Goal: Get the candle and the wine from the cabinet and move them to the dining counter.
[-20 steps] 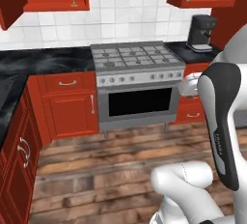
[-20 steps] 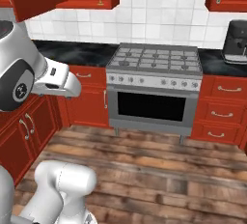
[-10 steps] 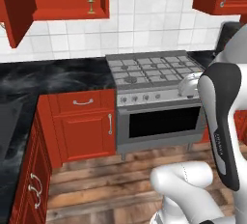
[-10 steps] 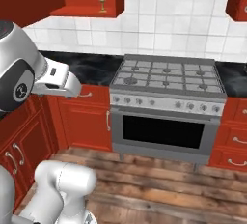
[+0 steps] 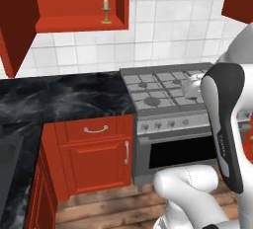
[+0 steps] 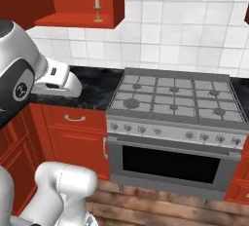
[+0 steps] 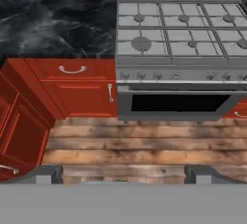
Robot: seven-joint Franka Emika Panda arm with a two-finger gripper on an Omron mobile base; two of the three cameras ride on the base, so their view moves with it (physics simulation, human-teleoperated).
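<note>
The candle [image 5: 105, 11] is a small cream stub in a brass stick, standing on the bottom shelf of the open red wall cabinet [image 5: 74, 24], near its right wall. From the right base view the candle [image 6: 97, 9] sits high at the upper left on the cabinet [image 6: 73, 20] shelf. My gripper [image 7: 123, 174] is open, its two dark fingertips [image 7: 44, 173] wide apart with nothing between them, pointing down at the wooden floor in front of the stove, far below the candle. The wine and the dining counter are out of view.
A steel gas stove [image 5: 168, 99] with oven stands below and right of the cabinet. A black marble worktop [image 5: 59, 99] runs along the tiled wall over red base cabinets [image 5: 99, 149]. The cabinet's open door [image 5: 17, 23] juts out at the left.
The whole picture has shifted: the base has moved closer and leftward, so the cabinet with the candle looms larger and the stove sits further right. The gripper has stayed open.
</note>
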